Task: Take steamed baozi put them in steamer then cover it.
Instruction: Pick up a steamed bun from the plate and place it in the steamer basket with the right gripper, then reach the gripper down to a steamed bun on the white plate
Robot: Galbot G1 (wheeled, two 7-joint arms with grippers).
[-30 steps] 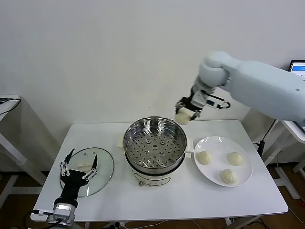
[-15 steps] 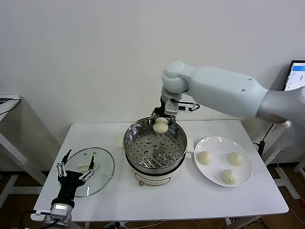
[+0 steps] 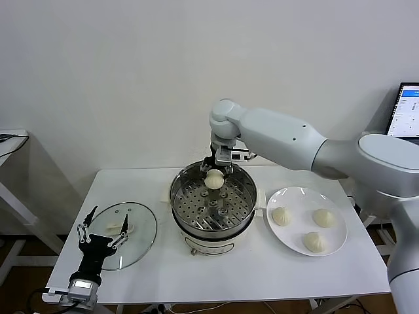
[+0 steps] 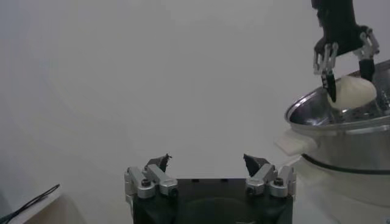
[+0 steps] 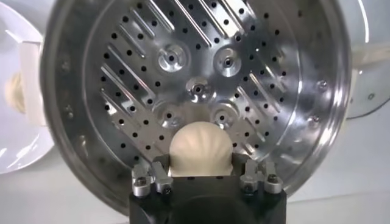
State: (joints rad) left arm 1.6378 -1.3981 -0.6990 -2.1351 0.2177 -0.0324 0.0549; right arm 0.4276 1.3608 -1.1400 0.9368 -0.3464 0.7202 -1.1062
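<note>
Left gripper [image 3: 105, 235] hung spread wide over the round clear glass lid [image 3: 134, 226] near table's front-left edge. Right gripper [image 3: 215, 176] clenched one cream-white pleated bun [image 3: 214, 178] above the shiny steel steamer [image 3: 213, 199], inside its far rim. Three buns [image 3: 313, 241] sat on white plate [image 3: 294, 196] rightward.

My right arm reaches forward, its gripper [image 3: 214, 178] pointing down with fingers clamped on a load; my left gripper [image 3: 105, 230] is held high, fingers spread.

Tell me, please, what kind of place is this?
Probably a lab or test room set up as a small kitchen: a plain white table against a bare wall, a steamer and a plate of baozi, and a computer screen at the edge.
</note>
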